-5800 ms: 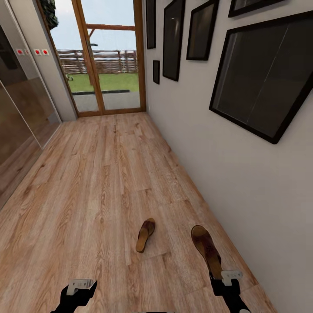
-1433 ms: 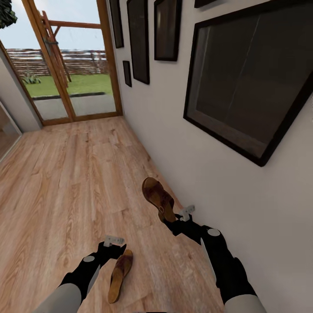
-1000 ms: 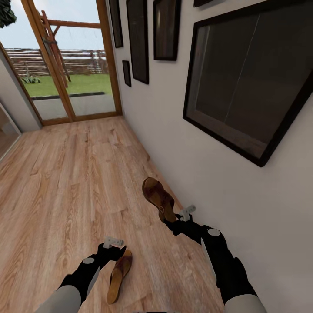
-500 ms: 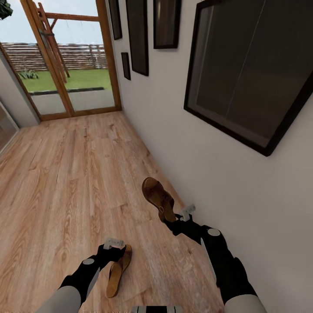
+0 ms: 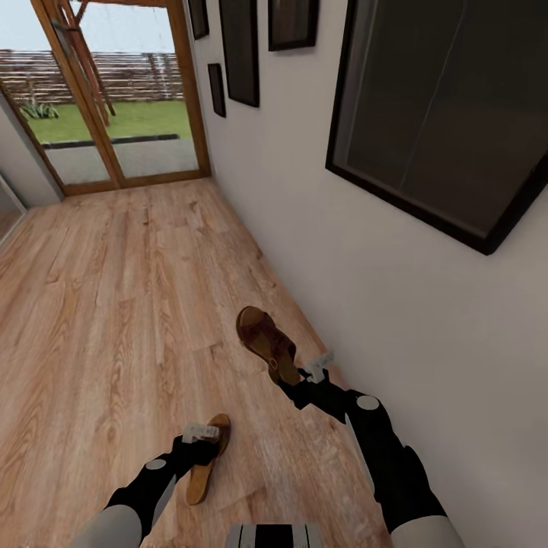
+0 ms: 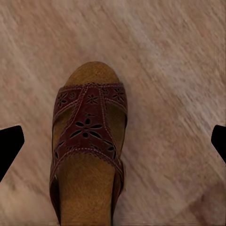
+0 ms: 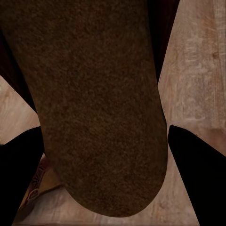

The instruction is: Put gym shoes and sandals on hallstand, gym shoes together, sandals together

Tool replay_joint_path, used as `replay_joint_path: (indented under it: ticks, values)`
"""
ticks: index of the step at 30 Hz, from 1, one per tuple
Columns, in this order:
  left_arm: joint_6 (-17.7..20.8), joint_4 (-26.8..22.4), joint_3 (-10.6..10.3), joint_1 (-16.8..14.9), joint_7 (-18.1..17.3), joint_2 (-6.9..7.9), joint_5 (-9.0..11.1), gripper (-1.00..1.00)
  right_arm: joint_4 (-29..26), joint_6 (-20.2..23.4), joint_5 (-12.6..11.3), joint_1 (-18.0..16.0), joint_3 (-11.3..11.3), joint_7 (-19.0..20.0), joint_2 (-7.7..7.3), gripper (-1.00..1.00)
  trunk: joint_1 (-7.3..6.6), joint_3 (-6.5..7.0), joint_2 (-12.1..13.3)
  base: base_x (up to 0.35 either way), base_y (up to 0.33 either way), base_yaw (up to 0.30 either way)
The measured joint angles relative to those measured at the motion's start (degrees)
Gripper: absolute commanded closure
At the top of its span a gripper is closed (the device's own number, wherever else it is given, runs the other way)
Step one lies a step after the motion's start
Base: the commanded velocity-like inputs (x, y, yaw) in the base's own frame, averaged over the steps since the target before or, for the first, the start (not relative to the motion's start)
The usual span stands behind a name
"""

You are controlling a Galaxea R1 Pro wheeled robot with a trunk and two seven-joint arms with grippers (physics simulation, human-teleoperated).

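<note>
- The right gripper (image 5: 298, 378) is clamped on the heel of one sandal (image 5: 264, 342), holding it raised near the right wall (image 5: 320, 228).
- The left gripper (image 5: 199, 447), fingers spread wide apart, hovers over the other sandal (image 6: 87, 150), which lies flat on the corridor floor (image 5: 114, 304).

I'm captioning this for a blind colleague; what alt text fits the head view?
The right gripper holds one brown sandal by its heel, lifted above the wood plank corridor floor beside a white wall. The left gripper is over the second sandal lying on the floor. A glass door is at the far end.
</note>
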Motion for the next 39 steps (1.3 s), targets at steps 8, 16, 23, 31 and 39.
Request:
replay_joint_path:
  ticks: [8, 16, 23, 31, 39]
  values:
    - [-2.36, -0.01, 0.00, 1.10, 0.02, 0.10, -0.06, -1.00, -0.35, 0.04, -0.06, 0.00, 0.45, 0.00, 0.00, 1.00, 0.18, -2.29, -0.10, 0.000, 0.000, 0.000]
    - [-6.52, 0.06, 0.15, 2.10, 1.88, 0.43, -0.02, -1.00, -0.38, 0.09, -0.05, 0.00, 0.49, 0.00, 0.00, 1.00, 0.18, -3.02, -0.10, 0.000, 0.000, 0.000]
    - [-6.94, 0.06, 0.17, 2.31, 2.71, 0.45, 0.02, -1.00, -0.39, 0.09, -0.05, 0.00, 0.50, 0.00, 0.00, 1.00, 0.18, -3.66, -0.10, 0.000, 0.000, 0.000]
    - [-7.08, 0.07, 0.18, 2.34, 2.93, 0.38, 0.02, -1.00, -0.45, 0.07, 0.02, 0.00, 0.50, 0.00, -0.02, 1.00, 0.33, -5.72, -0.18, 0.000, 0.000, 0.000]
    - [-7.12, 0.07, 0.18, 2.34, 2.94, 0.29, 0.03, -1.00, -0.50, 0.09, -0.08, -0.01, 0.50, 0.00, -0.01, 1.00, 0.41, -6.74, -0.22, 0.000, 0.000, 0.000]
